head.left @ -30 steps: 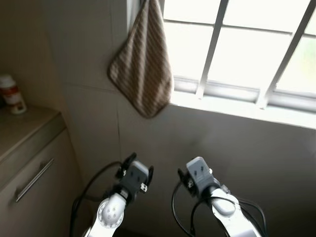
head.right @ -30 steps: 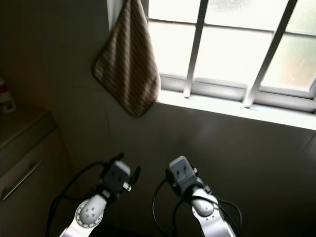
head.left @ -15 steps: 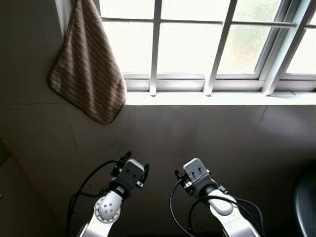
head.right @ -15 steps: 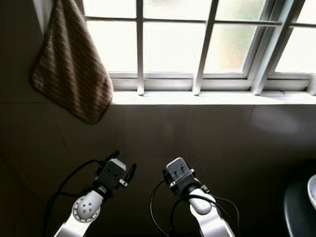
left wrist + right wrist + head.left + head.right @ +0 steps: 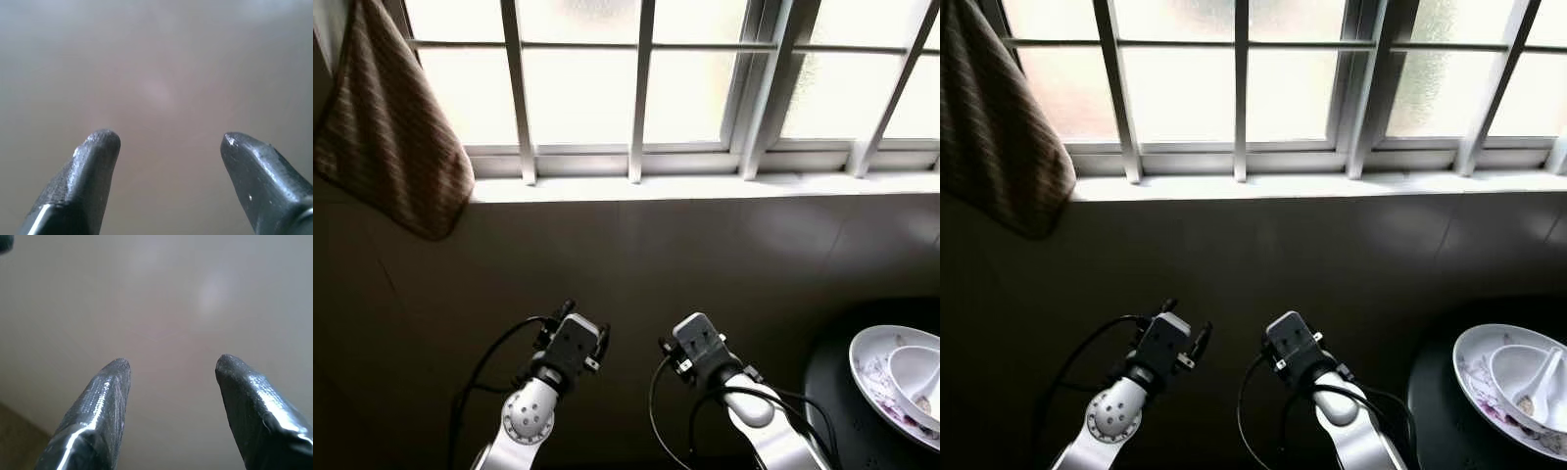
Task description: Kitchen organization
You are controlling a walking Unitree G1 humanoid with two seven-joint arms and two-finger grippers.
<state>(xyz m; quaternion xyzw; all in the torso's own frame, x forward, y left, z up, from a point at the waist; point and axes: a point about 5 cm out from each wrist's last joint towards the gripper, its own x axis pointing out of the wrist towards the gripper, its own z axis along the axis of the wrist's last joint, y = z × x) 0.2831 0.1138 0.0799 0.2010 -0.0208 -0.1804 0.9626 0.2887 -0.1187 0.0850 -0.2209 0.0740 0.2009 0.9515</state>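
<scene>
Below the window (image 5: pixel 636 88), both arms face a dark tiled wall — left claw (image 5: pixel 166 147) and right claw (image 5: pixel 171 369) each spread wide, holding nothing. A plate (image 5: pixel 1474 377) with a bowl (image 5: pixel 1513 367) and spoon (image 5: pixel 1540 377) sits on the dark surface (image 5: pixel 1430 411) at its right edge; a towel (image 5: pixel 386 147) hangs far left. Probably best to face the plate squarely before reaching.

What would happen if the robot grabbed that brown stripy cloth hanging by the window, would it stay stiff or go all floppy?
Probably floppy: the brown striped cloth hangs from its top and sags to a rounded bottom. It looks light, so a push would likely just swing it. Cloth won't break.
</scene>
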